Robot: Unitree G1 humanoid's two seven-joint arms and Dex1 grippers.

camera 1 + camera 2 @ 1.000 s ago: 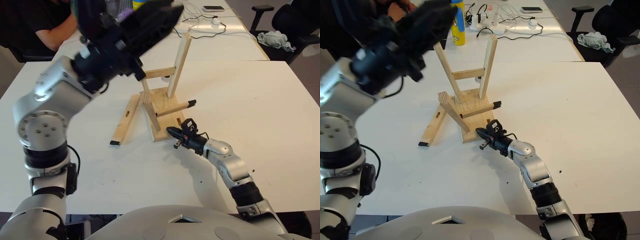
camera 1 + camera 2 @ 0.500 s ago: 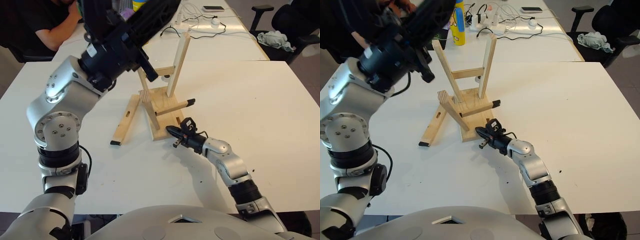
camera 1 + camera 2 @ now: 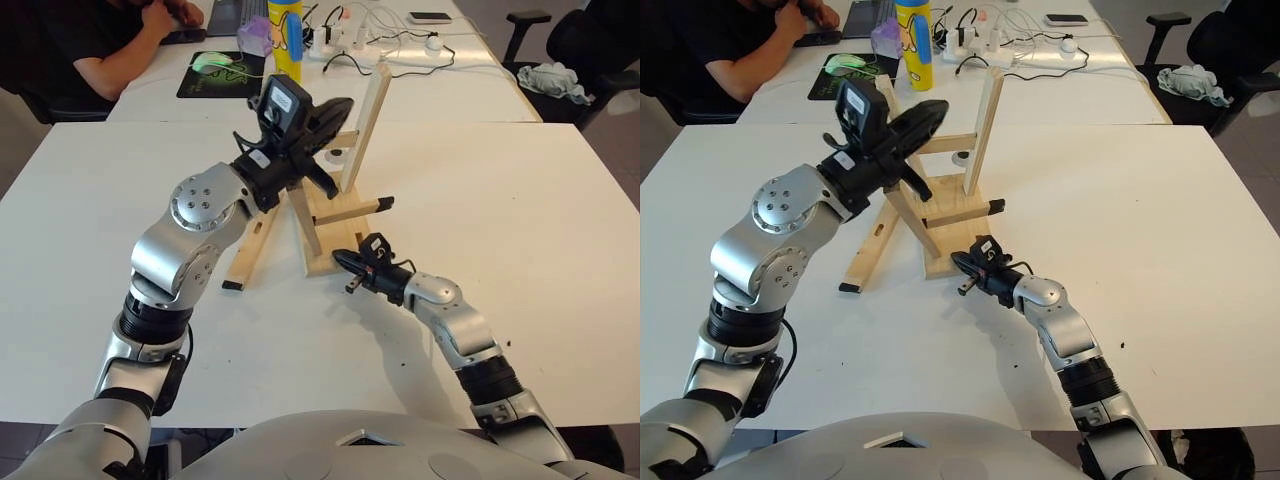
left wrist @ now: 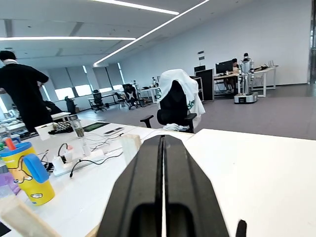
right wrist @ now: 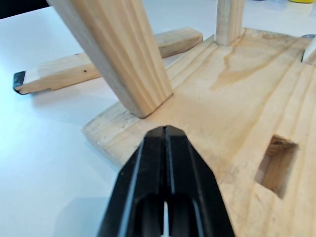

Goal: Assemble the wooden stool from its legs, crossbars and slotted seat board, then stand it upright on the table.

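Pale pine still makes up only part of a stool (image 3: pixel 335 190) as the robot's left arm drops from its raised position close to the head camera. The left gripper (image 3: pixel 343 103) now sits level with the upright frame, its fingers pressed together on nothing, just beside the crossbar (image 3: pixel 950 143) that joins the two standing legs (image 3: pixel 372 125). The right gripper (image 3: pixel 958 260) has not shifted. It lies low on the surface with its fingers closed and empty, its tip at the near edge of the slotted seat board (image 5: pixel 247 98).

The stool is mid-surface, with the seat board lying flat and the legs pointing up. One loose leg (image 3: pixel 250 250) lies flat beside the board on the robot's left, and an open slot (image 5: pixel 276 158) shows in the wood. The descent appears to bring the left arm back to the work, with the unfitted leg the likely next job, and the stool has yet to be turned upright.

The white surface (image 3: pixel 520 200) carries nothing besides the stool parts and a small round white object. A second table behind holds a yellow bottle (image 3: pixel 912 40), a tangle of cables (image 3: pixel 400 45) and a phone (image 3: pixel 428 17). Beyond it is an open-plan office with strip lights, and a light garment is draped over an office chair (image 4: pixel 180 94).
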